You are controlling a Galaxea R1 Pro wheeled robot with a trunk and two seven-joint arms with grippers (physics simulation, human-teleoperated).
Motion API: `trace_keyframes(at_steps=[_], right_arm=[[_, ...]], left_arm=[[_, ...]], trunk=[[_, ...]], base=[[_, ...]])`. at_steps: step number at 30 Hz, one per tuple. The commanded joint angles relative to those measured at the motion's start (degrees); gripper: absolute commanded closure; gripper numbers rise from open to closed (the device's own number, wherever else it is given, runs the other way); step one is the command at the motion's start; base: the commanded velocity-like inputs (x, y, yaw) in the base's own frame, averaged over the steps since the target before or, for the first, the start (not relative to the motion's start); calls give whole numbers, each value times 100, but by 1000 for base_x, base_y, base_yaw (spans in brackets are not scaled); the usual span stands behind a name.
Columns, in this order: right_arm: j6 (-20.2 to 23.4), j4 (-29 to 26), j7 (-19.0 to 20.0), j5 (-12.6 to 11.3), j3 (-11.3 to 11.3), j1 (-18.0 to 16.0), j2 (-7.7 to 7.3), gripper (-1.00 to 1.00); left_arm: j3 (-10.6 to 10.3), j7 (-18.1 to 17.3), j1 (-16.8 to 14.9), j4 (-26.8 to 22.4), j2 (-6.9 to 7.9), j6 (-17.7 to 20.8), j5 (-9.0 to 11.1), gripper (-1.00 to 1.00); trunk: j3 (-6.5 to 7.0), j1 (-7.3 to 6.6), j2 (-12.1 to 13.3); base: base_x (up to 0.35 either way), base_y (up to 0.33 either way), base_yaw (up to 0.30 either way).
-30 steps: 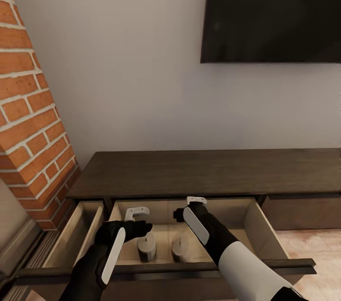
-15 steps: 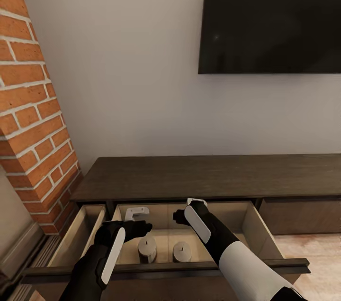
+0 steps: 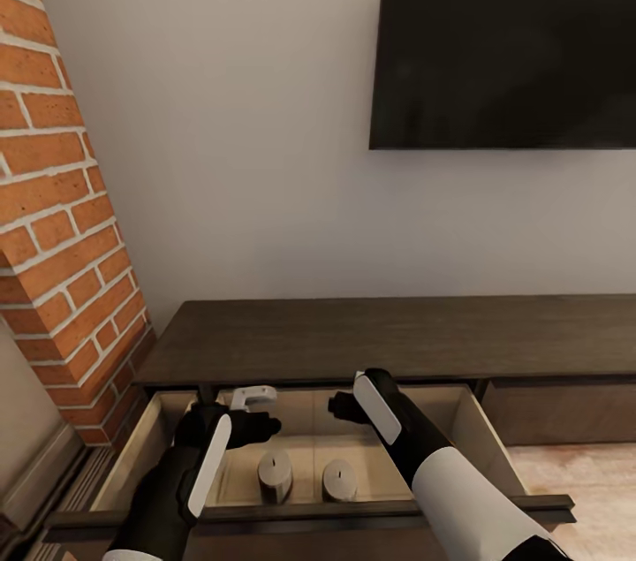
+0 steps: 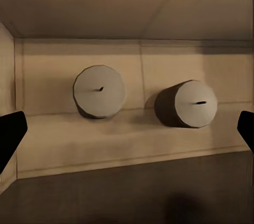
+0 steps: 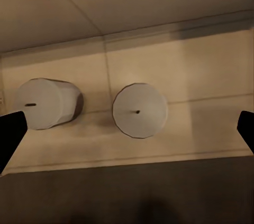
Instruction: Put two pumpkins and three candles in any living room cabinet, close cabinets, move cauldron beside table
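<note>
Two candles, left candle [image 3: 275,473] and right candle [image 3: 339,480], stand upright and apart in the open middle drawer [image 3: 481,428] of the cabinet [image 3: 397,331]. The left gripper [image 3: 250,399] and right gripper [image 3: 340,406] hover above with jaws wide and empty. Risk: a hasty push on the drawer could topple the candles, or a lowered arm could catch its front rail.

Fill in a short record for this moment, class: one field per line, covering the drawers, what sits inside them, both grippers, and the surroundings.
cabinet: long, low, dark brown, against the wall
middle drawer: pulled open, pale wood inside
left drawer: also open; contents cannot be told
candles: two grey cylinders with wicks, left candle and right candle, upright, side by side, apart
left gripper: open, above the middle drawer, holding nothing
right gripper: above the middle drawer; fingertips spread wide in its wrist view
screen: dark, on the wall above
brick column: left of the cabinet
</note>
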Motion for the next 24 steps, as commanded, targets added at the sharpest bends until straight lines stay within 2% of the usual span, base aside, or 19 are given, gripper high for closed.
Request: trace_keyframes(at_steps=[1,6,24], right_arm=[[9,-5,-55,-50,13,-4,0,-100],[13,-5,-55,-50,12,-4,0,-100],[14,-5,-43,-59,42,-4,0,-100]], left_arm=[[0,41,-3,-5,-7,28,49,-100],[2,43,-12,-5,-7,193,50,-100],[-41,51,-13,-5,-22,229,65,-100]], trunk=[[12,-24,39],[102,-133,240],[425,-529,961]], base=[[0,0,0],[0,0,0],[0,0,0]])
